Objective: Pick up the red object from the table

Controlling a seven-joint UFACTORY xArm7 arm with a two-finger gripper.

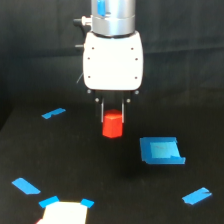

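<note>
Above black table [75, 165], red object [112, 125] sits between claw [113, 111] fingers.

We can read no text, label, brand, number or sign anywhere. The white, rounded plastic housing of the pincer [112, 111] at twelve o'clock carries only small dark screw dots. The bright blue tape strips [53, 113] on the matte black table [200, 100] are blank, as are the blue rectangular patch [161, 150] at four o'clock and the glaring white sheet [63, 212] at seven o'clock.
</note>
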